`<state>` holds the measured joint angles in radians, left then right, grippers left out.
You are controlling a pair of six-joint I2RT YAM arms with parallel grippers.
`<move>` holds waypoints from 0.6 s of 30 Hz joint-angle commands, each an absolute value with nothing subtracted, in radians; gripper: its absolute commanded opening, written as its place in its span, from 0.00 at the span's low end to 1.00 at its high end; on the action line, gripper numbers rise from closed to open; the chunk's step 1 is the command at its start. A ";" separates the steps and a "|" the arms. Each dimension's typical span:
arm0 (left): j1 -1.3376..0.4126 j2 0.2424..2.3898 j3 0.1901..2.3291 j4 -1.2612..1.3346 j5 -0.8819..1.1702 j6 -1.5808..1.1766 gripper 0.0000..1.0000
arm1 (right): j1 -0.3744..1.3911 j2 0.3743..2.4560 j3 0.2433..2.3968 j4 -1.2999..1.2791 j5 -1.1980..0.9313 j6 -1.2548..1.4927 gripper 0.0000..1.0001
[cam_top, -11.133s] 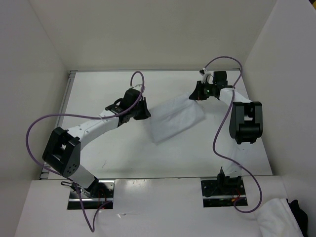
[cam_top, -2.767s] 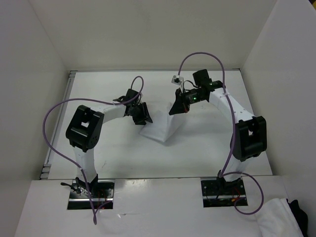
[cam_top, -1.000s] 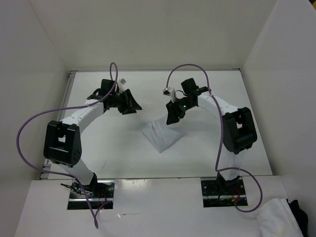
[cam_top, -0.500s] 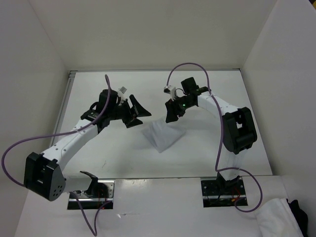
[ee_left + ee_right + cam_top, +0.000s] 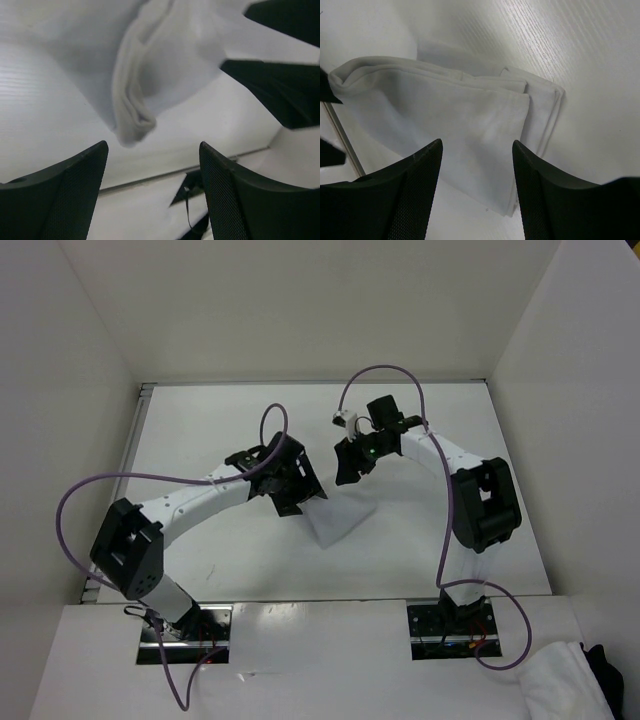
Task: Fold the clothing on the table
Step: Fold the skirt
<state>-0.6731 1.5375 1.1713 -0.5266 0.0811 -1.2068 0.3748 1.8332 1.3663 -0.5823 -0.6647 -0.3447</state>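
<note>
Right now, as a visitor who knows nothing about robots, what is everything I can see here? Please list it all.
clothing: one, white, folded, lying mid-table between the two pincers
table: one, matte white, under the clothing, with a metal strip along its edge
wall panels: three, white, upright at the back and both sides
fabric mound: one, white and wrinkly, off the table at the near right corner
cables: two, purple, one looping along each arm
arms: two, white with black joints, bases at the near edge
left pincer: one, black, open, at the clothing's left edge
right pincer: one, black, open, above the clothing
</note>
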 commanded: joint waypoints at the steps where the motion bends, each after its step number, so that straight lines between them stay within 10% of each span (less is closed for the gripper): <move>1: -0.675 1.585 1.230 -0.617 -0.029 -1.197 0.80 | 0.373 1.767 1.350 -0.535 -0.661 -0.339 0.64; 12: -0.693 1.703 1.328 -0.673 -0.149 -1.109 0.75 | 0.364 1.740 1.322 -0.545 -0.670 -0.357 0.64; 18: -0.693 1.736 1.339 -0.687 -0.238 -1.072 0.34 | 0.354 1.730 1.313 -0.554 -0.670 -0.357 0.64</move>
